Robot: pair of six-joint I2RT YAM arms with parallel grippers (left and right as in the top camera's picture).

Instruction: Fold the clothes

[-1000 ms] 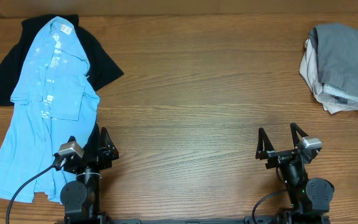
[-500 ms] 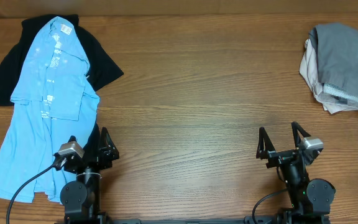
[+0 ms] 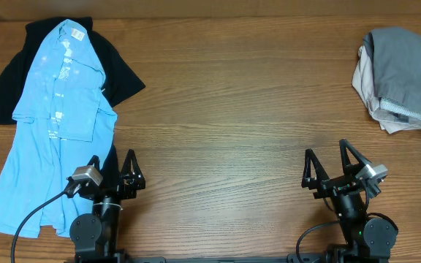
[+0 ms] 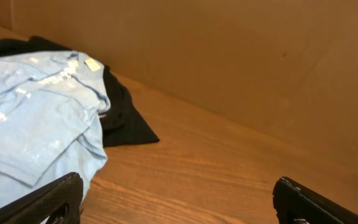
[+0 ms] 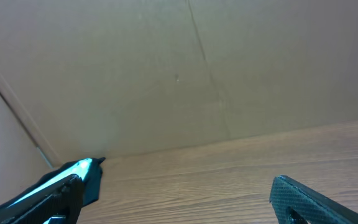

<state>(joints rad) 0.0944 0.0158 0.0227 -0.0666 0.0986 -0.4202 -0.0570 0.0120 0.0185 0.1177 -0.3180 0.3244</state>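
Note:
The light blue T-shirt point(image 3: 53, 124) lies crumpled and stretched out along the table's left side, its top end resting on a black shirt point(image 3: 115, 69). It also shows in the left wrist view point(image 4: 30, 130), at the left. My left gripper point(image 3: 112, 162) is open and empty at the front, just right of the T-shirt's lower end; its fingers point(image 4: 176, 196) frame the T-shirt's edge and black cloth. My right gripper point(image 3: 325, 158) is open and empty at the front right, its fingers point(image 5: 185, 193) over bare wood.
The black shirt point(image 4: 120, 118) lies under the T-shirt at the back left. A pile of grey and beige folded garments point(image 3: 400, 80) sits at the back right. A brown board wall point(image 5: 179, 74) stands behind the wooden table point(image 3: 232, 109).
The left gripper has shifted slightly to the right and both grippers have tilted a little. The clothes have not moved.

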